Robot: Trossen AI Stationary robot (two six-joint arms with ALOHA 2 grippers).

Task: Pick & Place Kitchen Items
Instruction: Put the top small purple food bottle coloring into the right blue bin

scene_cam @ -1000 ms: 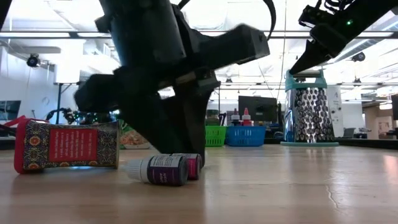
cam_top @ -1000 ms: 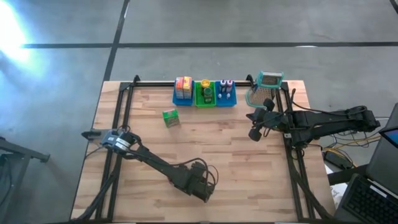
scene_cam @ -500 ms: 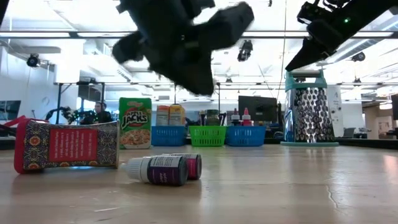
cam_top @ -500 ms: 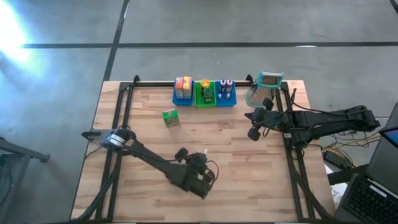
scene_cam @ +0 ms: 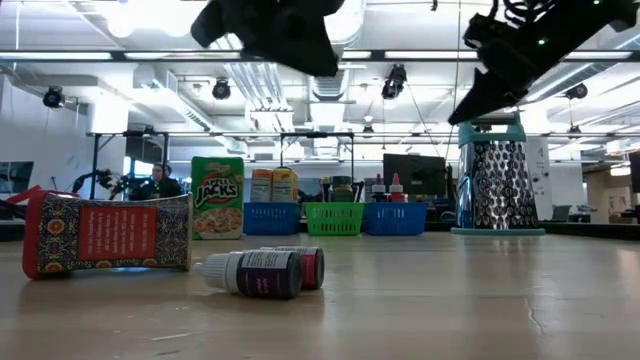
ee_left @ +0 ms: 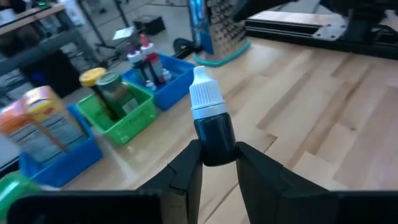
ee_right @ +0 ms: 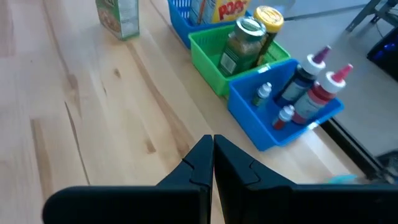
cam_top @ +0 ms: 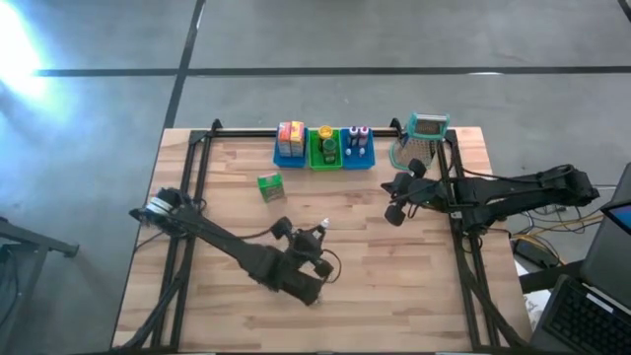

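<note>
A small dark bottle (ee_left: pixel 212 127) with a white cap (ee_left: pixel 202 93) hangs in the air over the middle of the table, with my left gripper (ee_left: pixel 217 152) (cam_top: pixel 317 243) shut on it. Its cap (cam_top: pixel 323 229) points toward the far bins. My right gripper (ee_right: pixel 212 146) (cam_top: pixel 392 214) hovers shut and holding nothing at the right, short of the bins. A green cereal box (cam_top: pixel 271 186) stands on the wood. Near the front edge, two small bottles (scene_cam: pixel 265 272) lie on their sides beside a red patterned packet (scene_cam: pixel 108 236). My left gripper pinches the bottle's dark body at its lower end (ee_left: pixel 214 149) between its two fingers (ee_left: pixel 189 165). The bottle sticks out past the fingertips with its cap end away from the gripper. The fingers come nearly level from the table's near side. The bottle is lifted clear of the table.
At the far edge stand a blue bin (cam_top: pixel 290 150) with boxes, a green bin (cam_top: pixel 325 155) with jars and a blue bin (cam_top: pixel 357 151) with small bottles. A metal grater (cam_top: pixel 421 138) with a teal handle stands to their right. Bare wood lies between the arms.
My left gripper has risen from the table by the lying bottles and gone toward the far edge. Its wrist has rolled and tipped up from pointing down to nearly level. The dark bottle has gone up with it, lifted clear. The two bottles on the table stay put.
</note>
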